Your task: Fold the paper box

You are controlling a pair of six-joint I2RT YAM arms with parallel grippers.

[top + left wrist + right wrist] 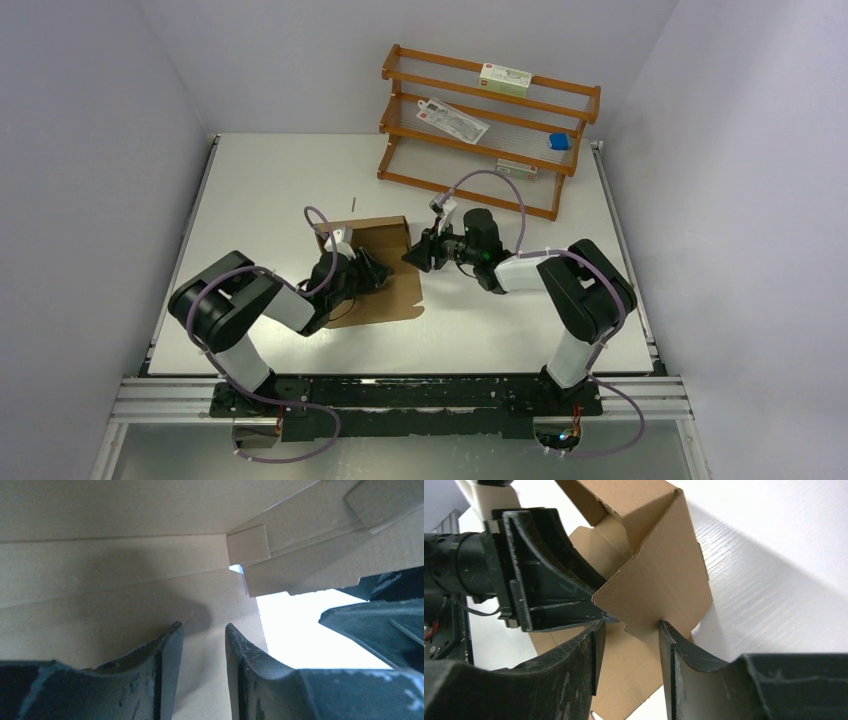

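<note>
Right claw (630,630) stands apart astride a flap of the paper box (664,575), left claw (203,630) apart inside it; we judge side-folding underway, next tucking that flap inward

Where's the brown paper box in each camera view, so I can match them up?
Top external: the paper box lies just left of centre.
Left wrist: it fills the top and left of the frame.
Right wrist: it sits at centre, with its flaps raised.
Shared landmark: the white table beside the box.
</note>
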